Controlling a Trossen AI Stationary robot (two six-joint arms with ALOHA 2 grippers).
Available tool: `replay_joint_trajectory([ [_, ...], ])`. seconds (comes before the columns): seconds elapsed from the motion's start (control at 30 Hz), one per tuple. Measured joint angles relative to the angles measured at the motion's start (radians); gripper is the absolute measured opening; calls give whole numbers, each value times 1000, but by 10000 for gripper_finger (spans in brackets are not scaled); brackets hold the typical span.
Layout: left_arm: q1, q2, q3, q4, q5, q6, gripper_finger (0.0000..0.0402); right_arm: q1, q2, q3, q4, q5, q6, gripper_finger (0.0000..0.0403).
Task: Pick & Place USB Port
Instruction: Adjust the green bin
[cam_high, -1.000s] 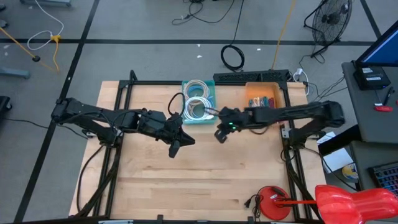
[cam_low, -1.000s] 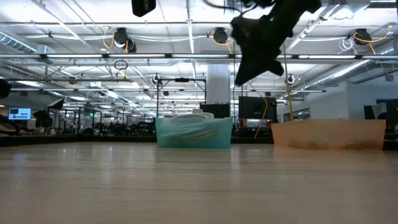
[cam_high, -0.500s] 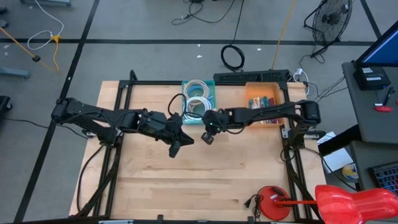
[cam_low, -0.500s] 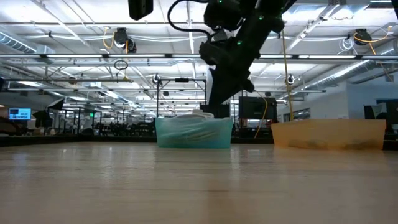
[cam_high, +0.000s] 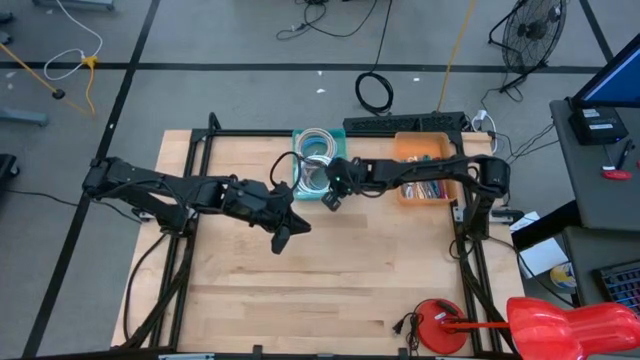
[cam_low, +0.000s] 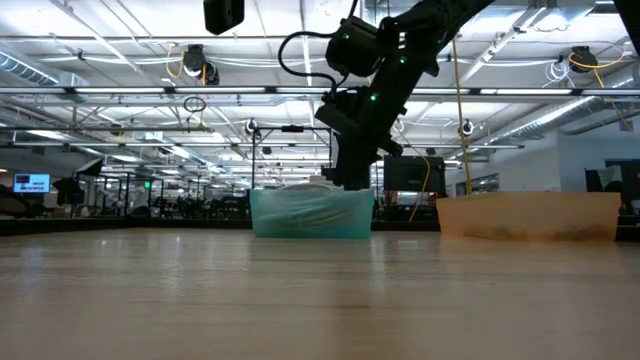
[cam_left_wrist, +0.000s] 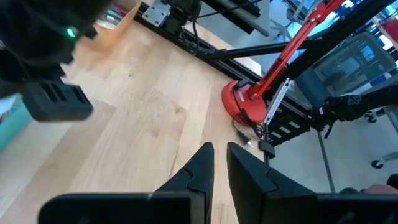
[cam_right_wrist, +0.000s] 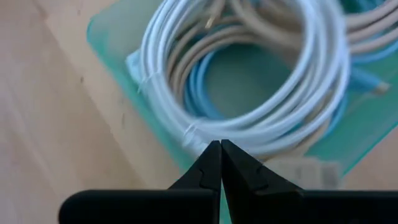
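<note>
Right gripper (cam_high: 328, 199) of mine hung above the near edge of the teal bin (cam_high: 320, 163), its two dark fingers (cam_right_wrist: 214, 163) pressed tip to tip with nothing between them. Through that wrist's camera I looked straight down past the closed tips at the coiled cables (cam_right_wrist: 261, 81) lying in the bin: white and beige loops stacked over pale blue ones, filling most of the container. From table height the same gripper (cam_low: 350, 178) pointed down just over the teal bin's (cam_low: 310, 213) rim, with pale coils showing above the bin's top edge. I could pick out a cable end with a light blue plug at the right side of the coils.

Left gripper (cam_high: 280, 241) was out over the bare middle of the wooden table (cam_high: 330, 290), clear of both bins and apart from the right one. Its fingers (cam_left_wrist: 200, 165) stood only slightly parted, a narrow gap between them, and they held nothing. Past them I saw the wood surface, the black table frame, and a red desk lamp (cam_left_wrist: 249, 99) at the table's corner.

Beside the teal bin sat the orange bin (cam_high: 425, 160), holding small coloured items that I could not make out; my right arm stretched across in front of it. Both bins stood along the far edge of the table.
</note>
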Motion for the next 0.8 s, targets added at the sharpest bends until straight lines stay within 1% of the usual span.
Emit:
replay_joint_trajectory([
  [0.1,0,0,0,-22,0,0,47,-19,0,0,14,-14,8,0],
  [0.17,0,0,0,-36,0,-2,47,-19,-2,0,16,-61,33,0],
  [0.27,-3,0,0,-39,0,-5,47,17,-28,0,22,-131,45,0],
  [0.3,-5,0,0,-39,0,-5,47,41,-32,4,32,-136,45,0],
  [0.43,-15,0,0,-40,0,1,47,130,-45,1,39,-142,41,0],
  [0.53,-16,0,0,-45,0,7,47,166,-33,2,61,-109,37,0],
  [0.63,-15,0,0,-51,0,8,47,165,23,3,83,-84,34,0],
  [0.8,-15,0,0,-64,0,1,47,131,97,3,119,-107,40,0],
])
